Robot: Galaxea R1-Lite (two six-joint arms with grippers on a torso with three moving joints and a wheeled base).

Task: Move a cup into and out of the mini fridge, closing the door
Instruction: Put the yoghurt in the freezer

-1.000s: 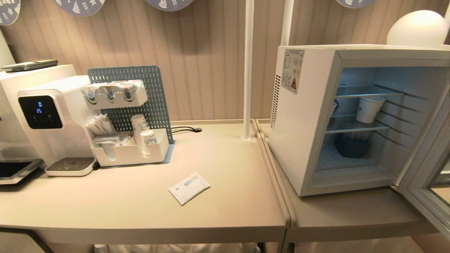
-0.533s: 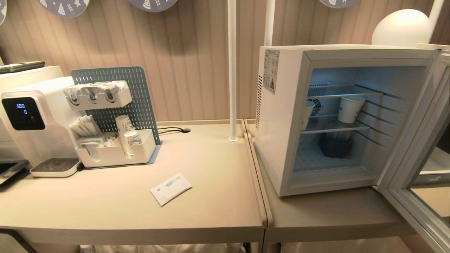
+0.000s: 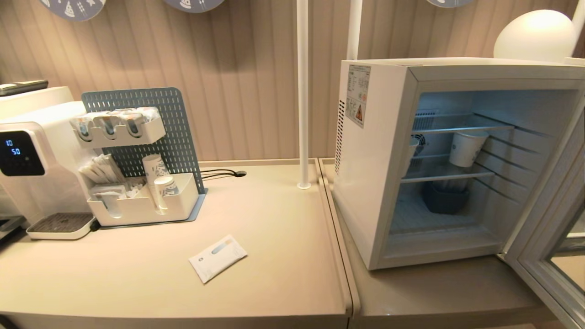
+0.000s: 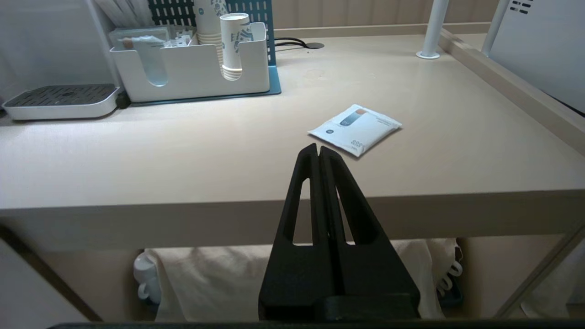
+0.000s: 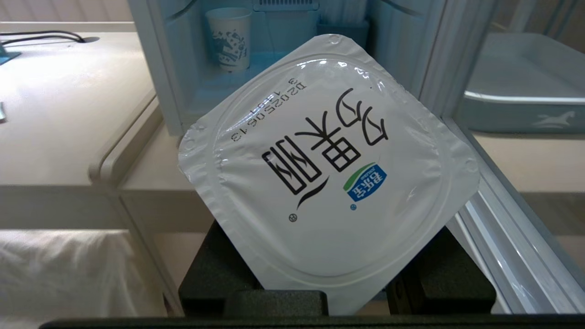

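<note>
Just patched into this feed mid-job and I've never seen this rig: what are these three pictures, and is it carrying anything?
It is a wheeled two-armed robot. The wide picture is from its head: a counter with a flat white packet, and the mini fridge with its door swung open. The other two come from cameras on its wrists. The left gripper is shut and empty, hanging before the counter edge. The right gripper is clamped on the cup, a foil-lidded tub that fills its view, facing the open fridge.
</note>
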